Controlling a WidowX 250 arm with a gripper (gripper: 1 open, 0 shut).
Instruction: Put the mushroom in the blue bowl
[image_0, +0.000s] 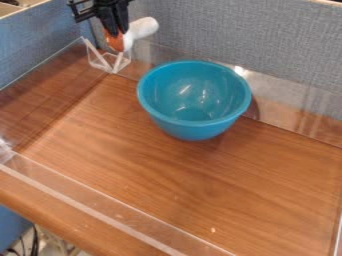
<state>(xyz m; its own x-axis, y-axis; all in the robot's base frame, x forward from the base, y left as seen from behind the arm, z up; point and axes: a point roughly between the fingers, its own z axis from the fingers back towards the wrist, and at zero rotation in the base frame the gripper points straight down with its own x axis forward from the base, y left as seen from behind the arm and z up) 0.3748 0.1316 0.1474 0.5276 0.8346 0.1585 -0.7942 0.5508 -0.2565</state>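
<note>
Mushroom pinched in claw, up-left of blue bowl

Mushroom (118, 41), small orange-brown toy w/ a pale stem end, sits between the fingers of my black gripper (116, 38), which is pressed together on it. I see it lifted off the wood, hanging in front of the grey fabric back wall (227, 35), up and to the left of the large round glossy turquoise-blue plastic bowl (195, 99) and well apart from its rim. Bowl stands upright on the brown wood-grain tabletop (174, 185), near the table's back edge, nothing inside it. A clear plastic corner guard (107, 60) shows just below the claw, left of the bowl. Clear acrylic rail (94, 205) runs along the table's near edge, below the bowl in my view.
</note>
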